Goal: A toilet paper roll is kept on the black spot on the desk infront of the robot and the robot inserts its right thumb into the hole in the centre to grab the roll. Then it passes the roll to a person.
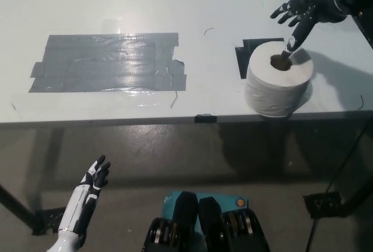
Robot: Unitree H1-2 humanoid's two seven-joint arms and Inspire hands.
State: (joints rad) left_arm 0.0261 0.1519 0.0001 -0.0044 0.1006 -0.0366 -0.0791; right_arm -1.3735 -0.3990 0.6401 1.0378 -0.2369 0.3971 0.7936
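Thumb of the black right hand entering the core of the toilet paper roll at the near edge of the desk.

The broad white desk (175, 7) carries a large patch of grey tape (108, 62) towards the robot's left and a small black square mark (242, 53) towards its right; the white cylindrical toilet paper roll (278, 86) stands on end over that mark, close to the desk's front edge, so its central hole faces upward for a vertical insertion. The black right hand (306, 10) reaches in from the upper right, fingers spread apart and gripping nothing, thumb angled down with its tip at the hole's mouth. The white left hand (87, 196) rests low below the desk edge, fingers apart, holding nothing.
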